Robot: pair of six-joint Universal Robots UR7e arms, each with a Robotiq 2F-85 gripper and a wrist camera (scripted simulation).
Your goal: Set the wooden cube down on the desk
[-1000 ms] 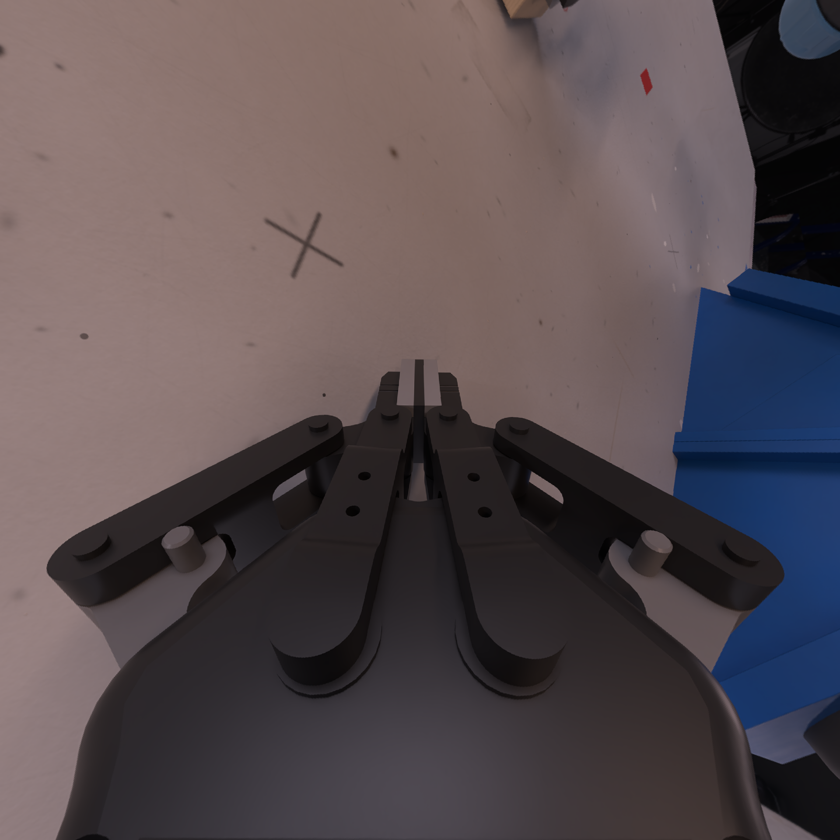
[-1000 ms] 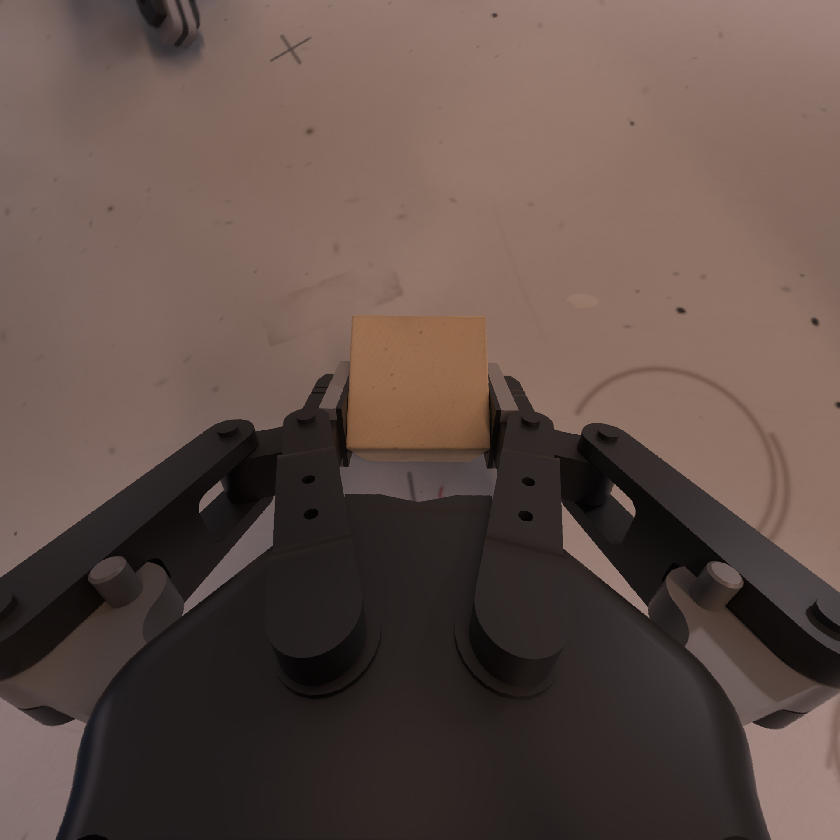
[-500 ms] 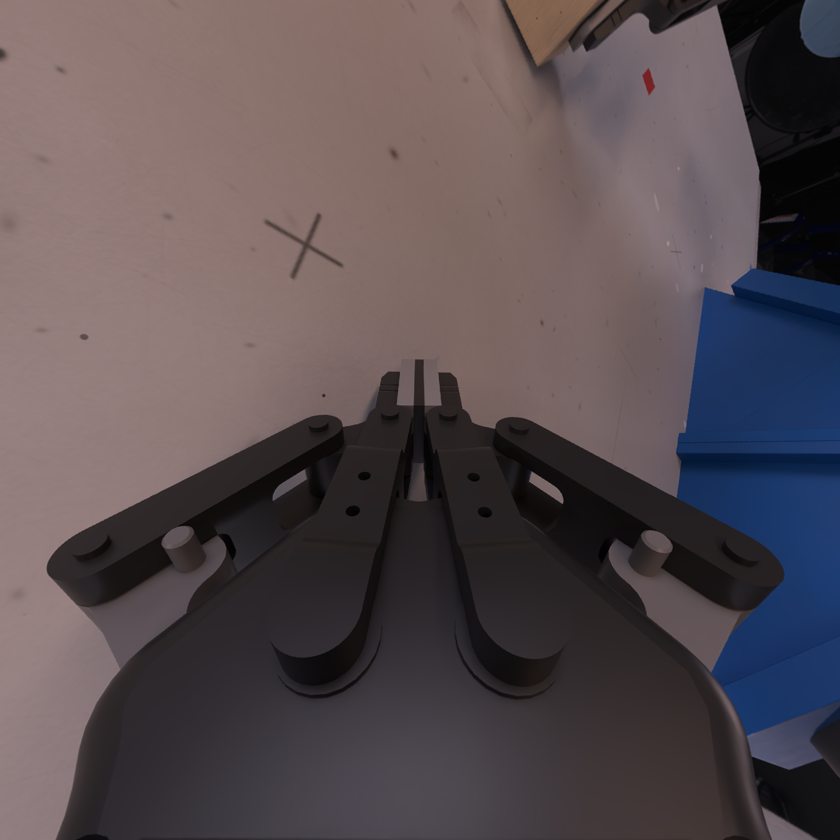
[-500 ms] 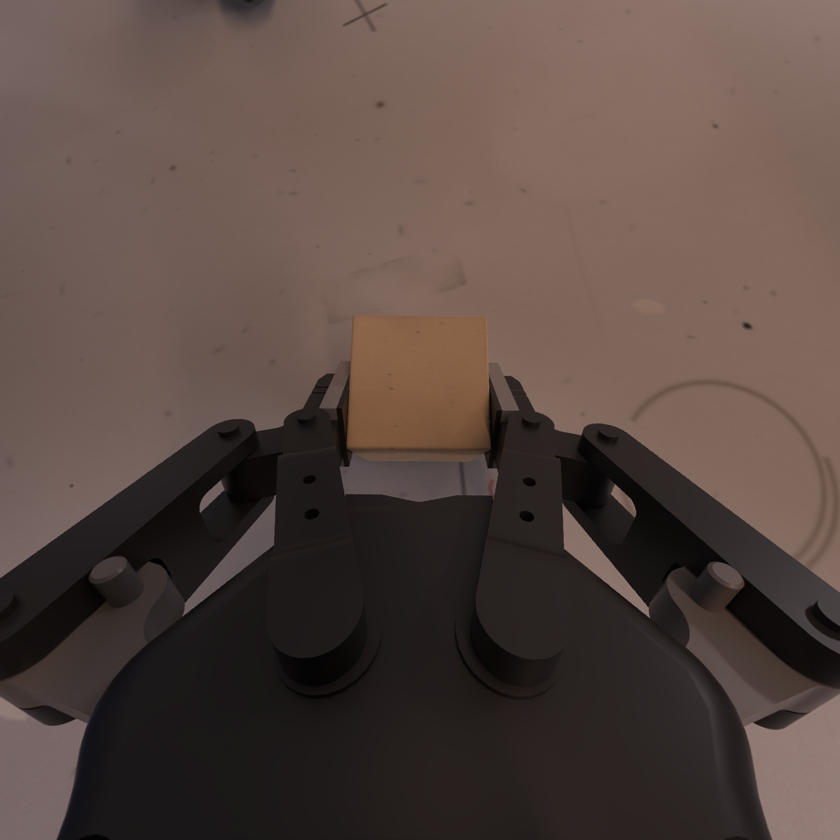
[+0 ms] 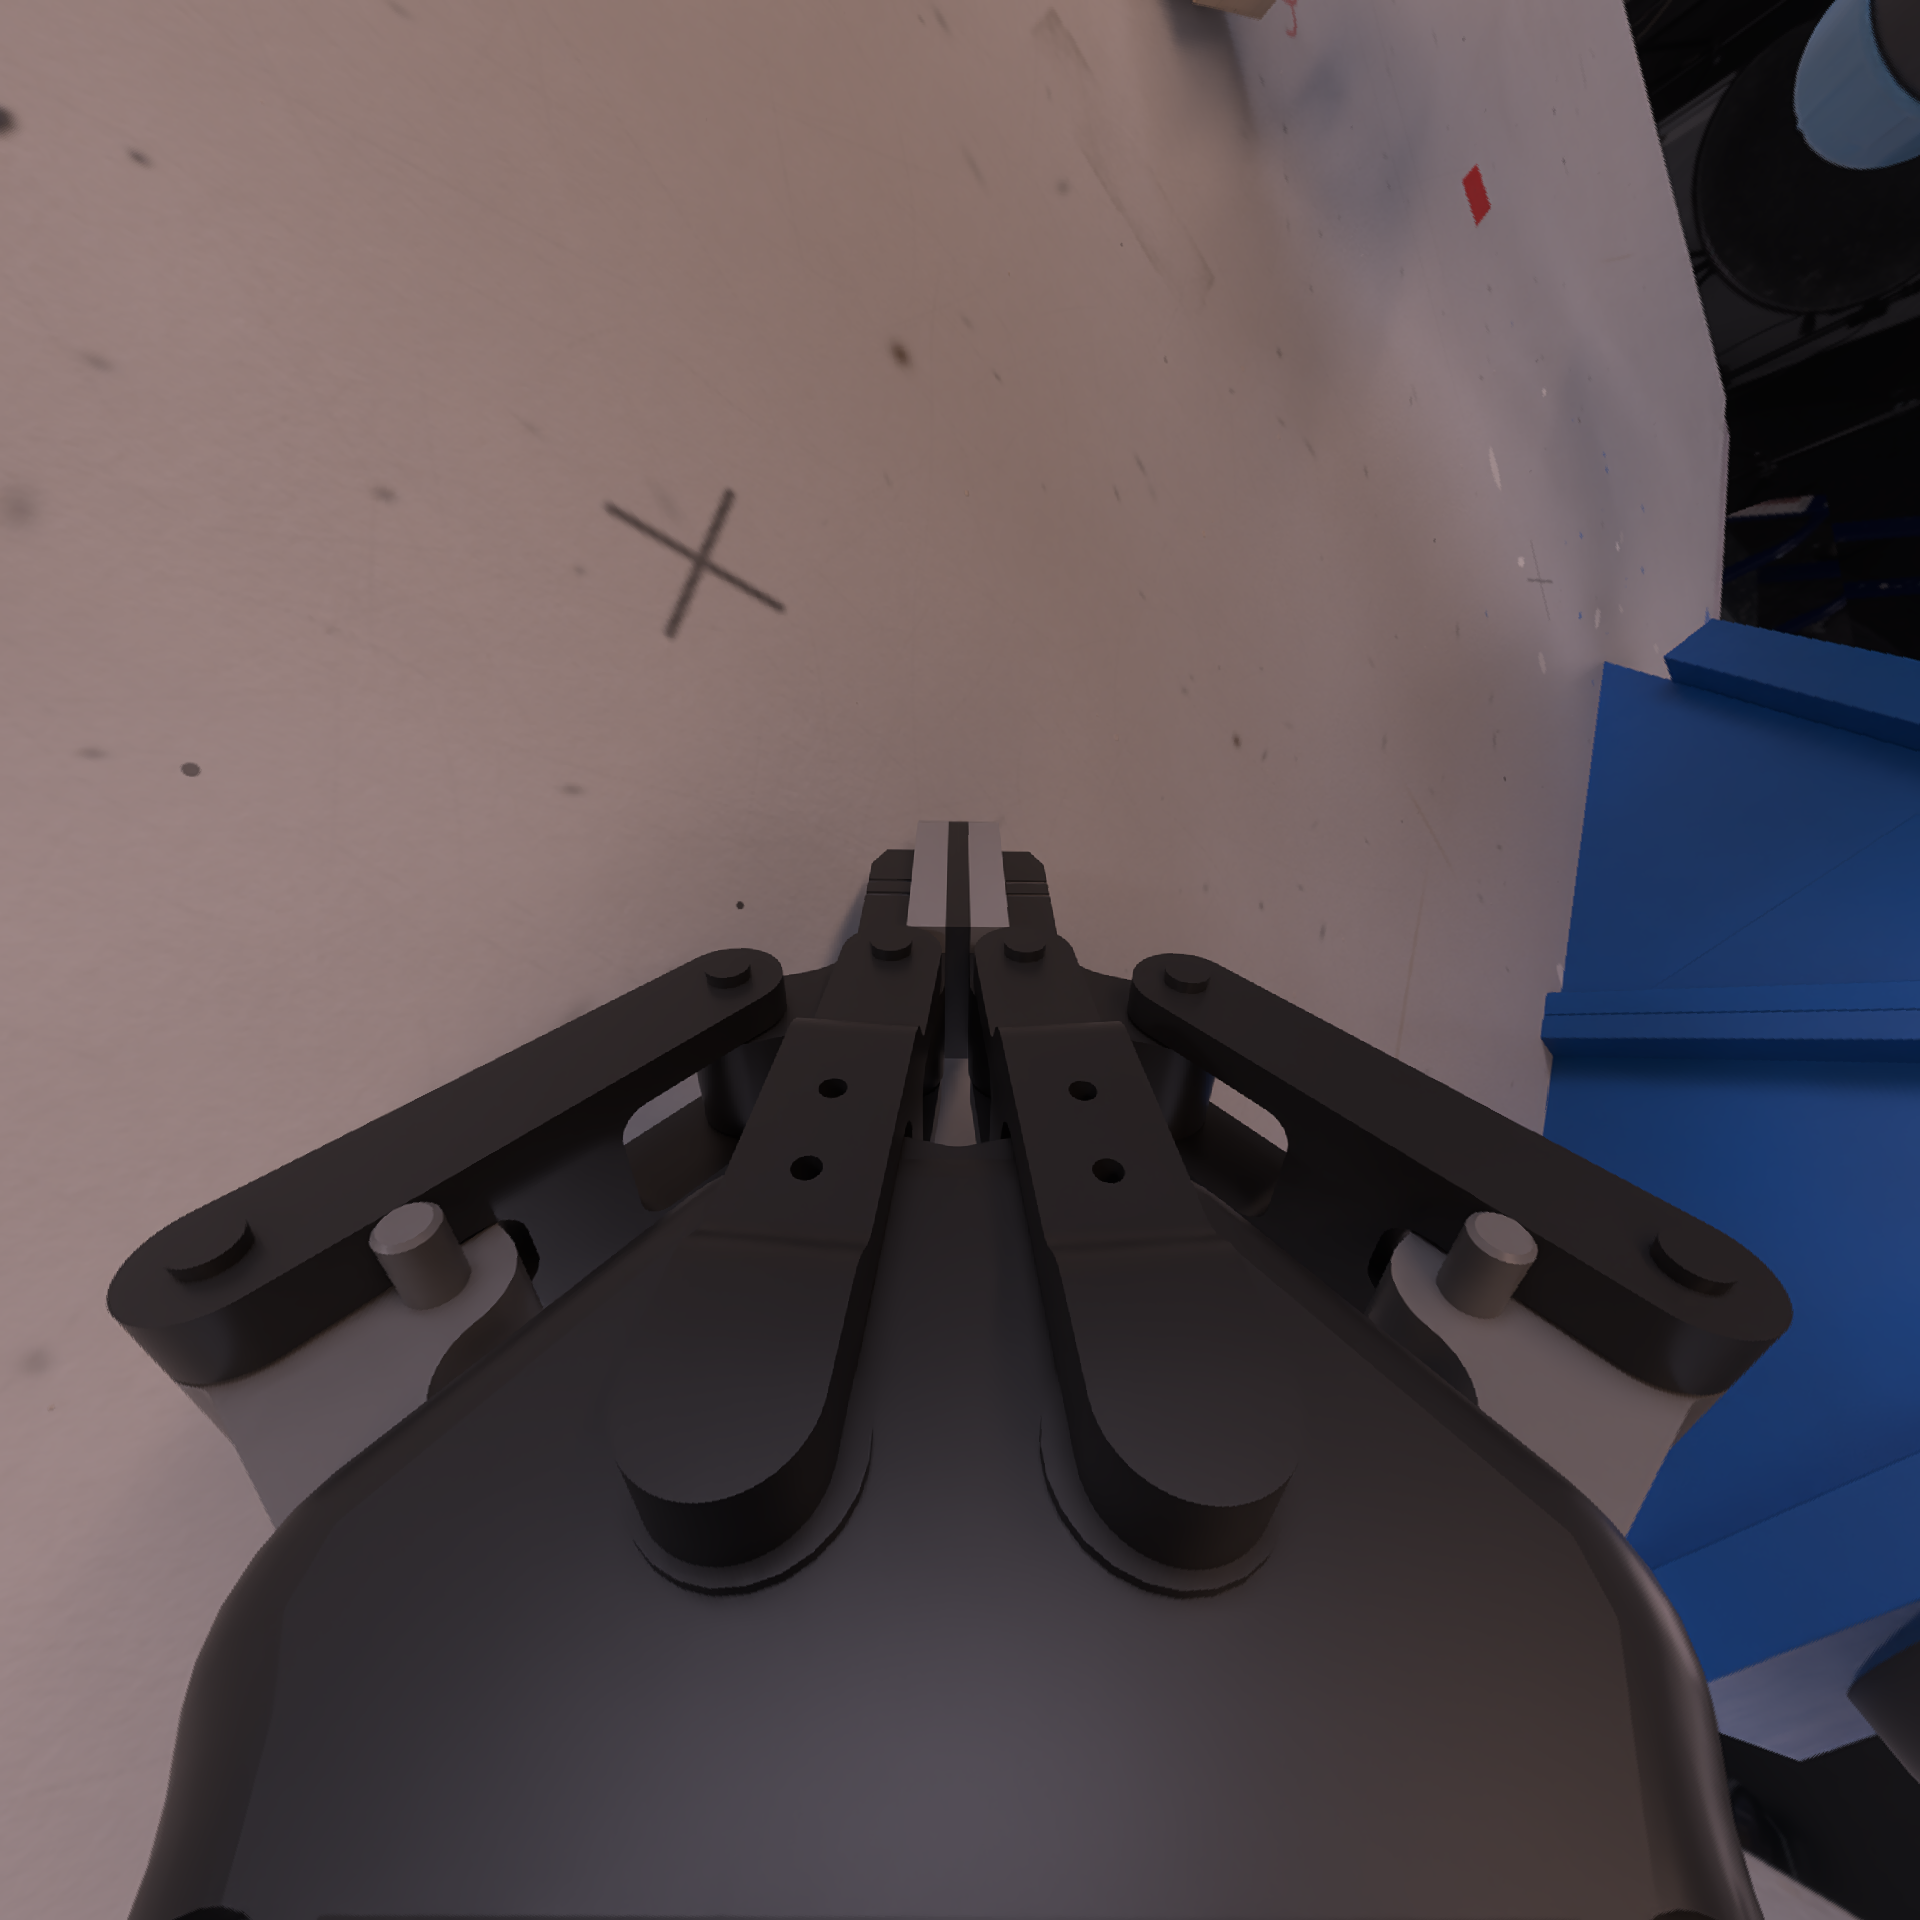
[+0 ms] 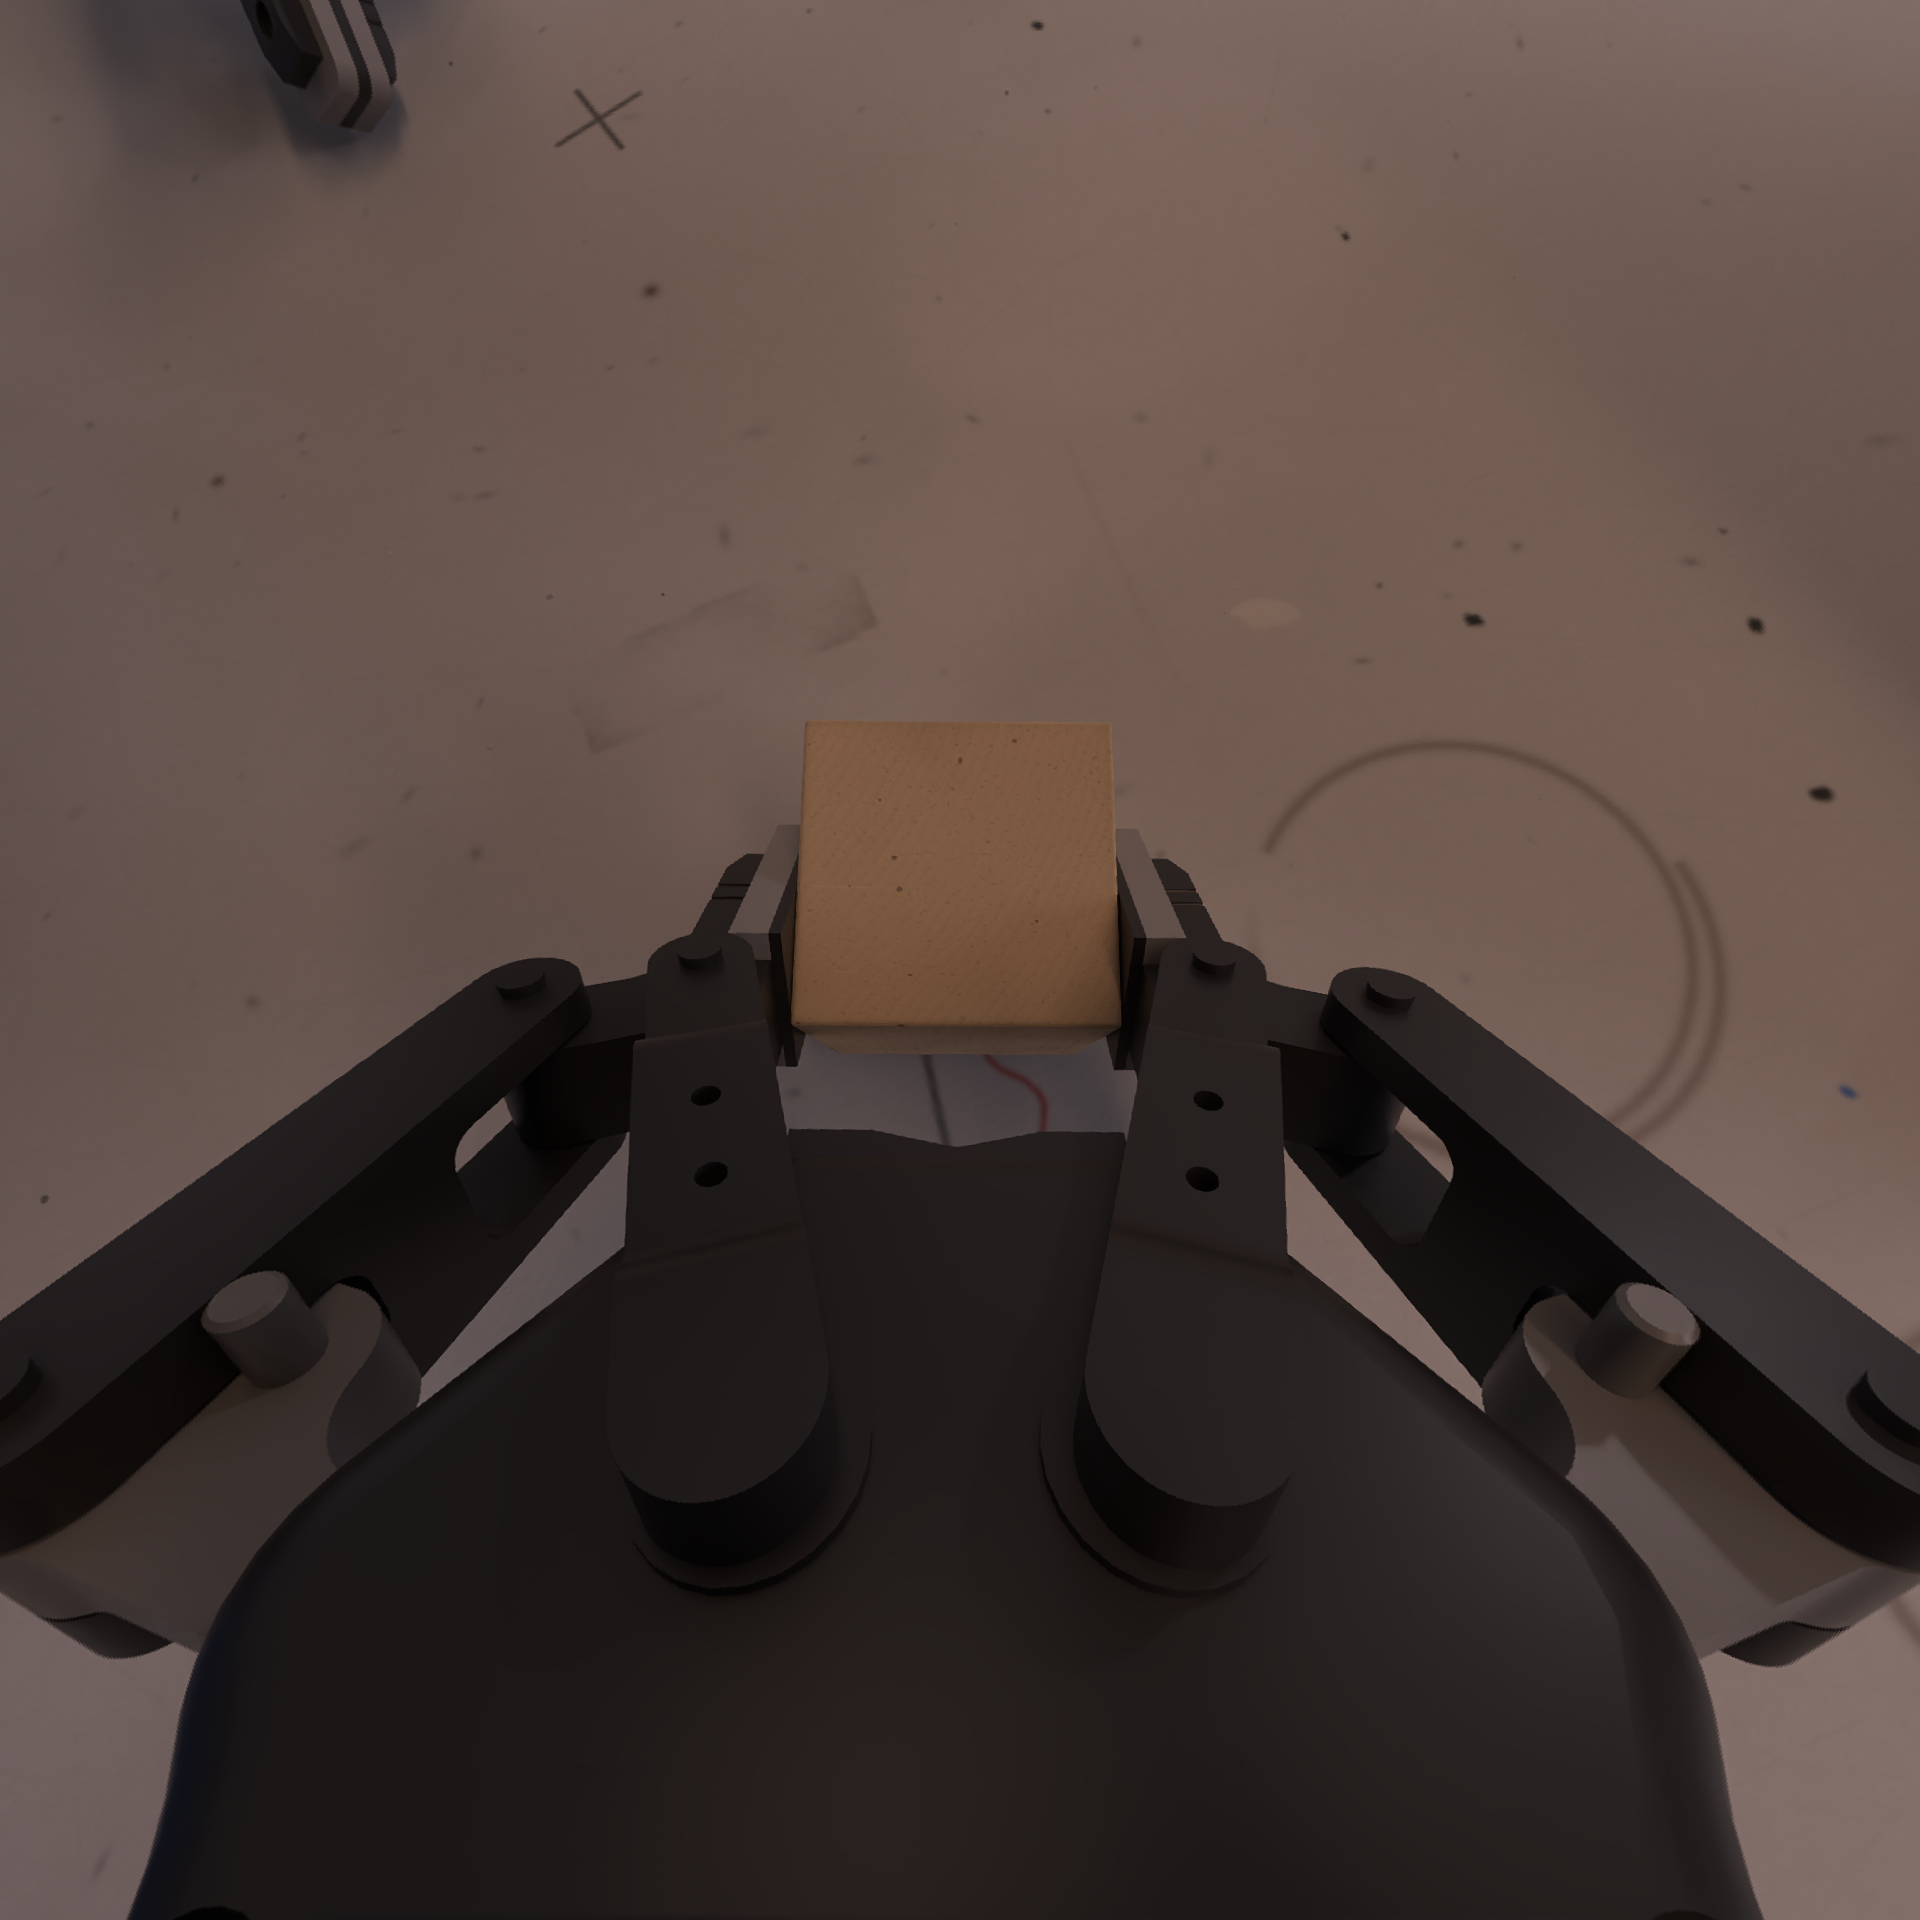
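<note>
My right gripper (image 6: 954, 883) is shut on a light wooden cube (image 6: 951, 883), held between both pads above the pale desk (image 6: 1039, 416). A small corner of the cube (image 5: 1231, 6) shows at the top edge of the left wrist view. My left gripper (image 5: 958, 868) is shut and empty, its pads pressed together above the desk (image 5: 416, 312). The left gripper's tip (image 6: 322, 62) also shows at the top left of the right wrist view.
A dark cross mark (image 5: 696, 561) is drawn on the desk ahead of the left gripper; it also shows in the right wrist view (image 6: 601, 116). A blue box (image 5: 1745, 1039) lies past the desk's right edge. A circle outline (image 6: 1486, 935) is drawn right of the cube.
The right gripper with the cube moved across the desk and then back; the cube slid into and nearly out of the left wrist view. The left gripper has not moved.
</note>
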